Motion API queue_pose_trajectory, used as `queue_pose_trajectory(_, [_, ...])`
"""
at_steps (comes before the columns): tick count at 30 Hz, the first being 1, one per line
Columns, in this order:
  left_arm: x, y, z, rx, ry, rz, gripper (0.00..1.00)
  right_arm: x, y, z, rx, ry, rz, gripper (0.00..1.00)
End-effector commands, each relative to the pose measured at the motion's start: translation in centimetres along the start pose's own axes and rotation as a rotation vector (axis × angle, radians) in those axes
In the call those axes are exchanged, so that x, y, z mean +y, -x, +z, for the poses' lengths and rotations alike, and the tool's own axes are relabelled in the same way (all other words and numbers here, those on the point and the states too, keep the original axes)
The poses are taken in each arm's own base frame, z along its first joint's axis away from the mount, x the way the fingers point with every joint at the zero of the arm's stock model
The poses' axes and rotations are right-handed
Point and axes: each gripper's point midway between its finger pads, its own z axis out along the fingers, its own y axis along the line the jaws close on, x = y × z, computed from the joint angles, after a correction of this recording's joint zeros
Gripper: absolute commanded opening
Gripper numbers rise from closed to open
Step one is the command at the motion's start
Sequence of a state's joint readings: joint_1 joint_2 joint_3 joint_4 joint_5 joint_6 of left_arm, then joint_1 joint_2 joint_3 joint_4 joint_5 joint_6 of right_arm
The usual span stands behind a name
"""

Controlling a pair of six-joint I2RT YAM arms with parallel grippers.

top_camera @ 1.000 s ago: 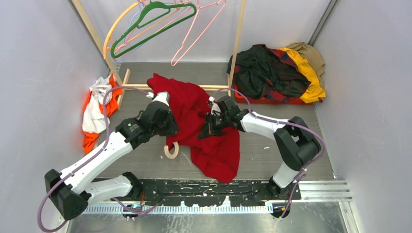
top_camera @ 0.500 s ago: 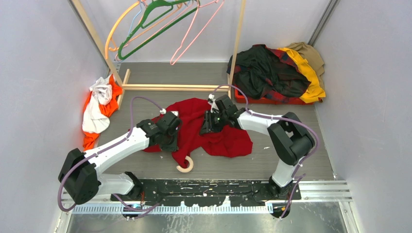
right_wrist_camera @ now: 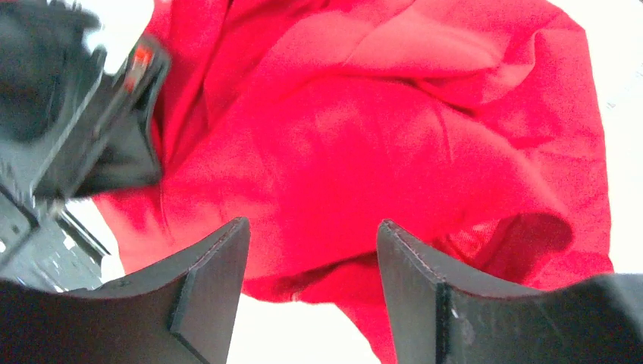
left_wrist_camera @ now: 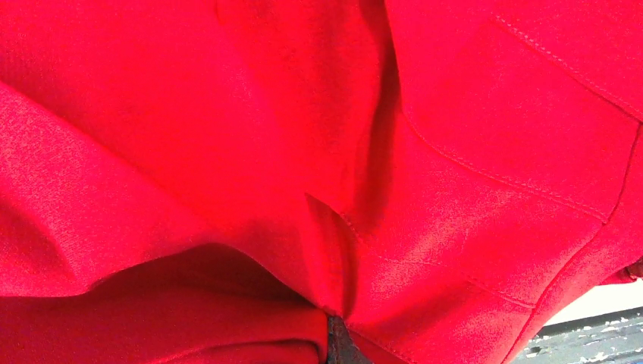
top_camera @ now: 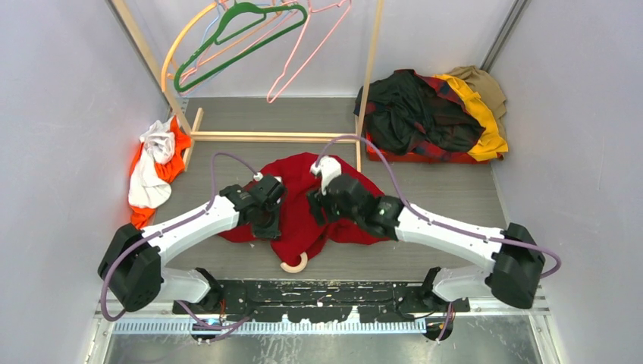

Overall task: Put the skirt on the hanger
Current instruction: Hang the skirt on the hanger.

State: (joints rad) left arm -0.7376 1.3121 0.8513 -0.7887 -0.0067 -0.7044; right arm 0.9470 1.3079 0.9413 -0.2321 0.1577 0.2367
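The bright-red skirt (top_camera: 299,216) lies bunched on the table between my two grippers. The cream hook of the hanger (top_camera: 294,263) sticks out from under the skirt's near edge; the rest of the hanger is hidden by fabric. My left gripper (top_camera: 265,218) rests on the skirt's left part. In the left wrist view the red skirt (left_wrist_camera: 318,152) fills the frame, pinched where the left gripper (left_wrist_camera: 338,343) is shut. My right gripper (right_wrist_camera: 311,235) stands open just above the skirt (right_wrist_camera: 379,144), nothing between its fingers (right_wrist_camera: 216,265).
A wooden rack (top_camera: 265,136) at the back carries green (top_camera: 243,38), pink (top_camera: 303,53) and orange hangers. A pile of dark plaid and yellow clothes (top_camera: 432,114) lies at the back right. An orange-and-white garment (top_camera: 152,171) lies by the left wall.
The right gripper has opened and let go of the skirt. The left arm has lowered, and the skirt has sunk into a heap, the hanger hook shifting nearer and to the right.
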Motion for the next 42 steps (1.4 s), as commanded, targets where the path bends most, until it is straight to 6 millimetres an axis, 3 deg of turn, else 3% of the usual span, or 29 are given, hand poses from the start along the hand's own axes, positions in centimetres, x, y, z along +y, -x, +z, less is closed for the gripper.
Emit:
queue_pose_trajectory(1, [-1.6, 1.4, -0.8, -0.025, -0.064, 0.019, 0.00, -1.4, -1.4, -2.6, -0.047, -0.164, -0.124, 0.66])
queue_pose_trajectory(7, [-1.3, 1.5, -0.5, -0.017, -0.056, 0.025, 0.00, 0.7, -6.0, -5.3, 0.056, -0.156, -0.158, 0.63])
queue_pose_trajectory(10, [-1.3, 1.5, -0.5, -0.016, -0.065, 0.019, 0.00, 3.0, -8.4, -5.6, 0.094, -0.069, -0.161, 0.58])
queue_pose_trajectory(12, [-1.3, 1.5, -0.6, -0.020, -0.071, 0.020, 0.00, 5.1, -9.2, -5.4, 0.080, -0.001, -0.166, 0.57])
queue_pose_trajectory(16, [-1.4, 1.6, -0.9, -0.027, -0.078, 0.019, 0.00, 7.4, -9.5, -4.9, 0.077, 0.097, -0.163, 0.55])
queue_pose_trajectory(21, [-1.5, 1.9, -1.5, -0.045, -0.093, 0.014, 0.00, 4.0, -9.2, -5.1, 0.089, -0.089, -0.222, 0.50])
queue_pose_trajectory(22, [-1.5, 1.9, -1.7, -0.045, -0.094, 0.014, 0.00, 3.3, -9.0, -5.3, 0.085, -0.126, -0.212, 0.53])
queue_pose_trajectory(25, [-1.5, 2.1, -1.8, -0.053, -0.093, 0.014, 0.00, 1.2, -8.5, -5.9, 0.064, -0.225, -0.121, 0.78])
queue_pose_trajectory(29, [-1.5, 2.1, -1.8, -0.052, -0.094, 0.017, 0.00, -0.6, -7.6, -5.3, 0.050, -0.257, 0.017, 0.90])
queue_pose_trajectory(34, [-1.0, 1.8, -1.7, -0.047, -0.077, 0.016, 0.00, -2.2, -5.9, -3.3, 0.036, -0.273, 0.110, 0.92])
queue_pose_trajectory(38, [-1.1, 2.0, -2.5, -0.074, -0.092, 0.016, 0.00, -2.0, -4.0, -1.6, 0.015, -0.269, 0.136, 0.93])
queue_pose_trajectory(42, [-1.2, 2.3, -2.7, -0.082, -0.096, 0.015, 0.00, -2.0, -4.0, 0.3, 0.050, -0.287, 0.128, 0.94])
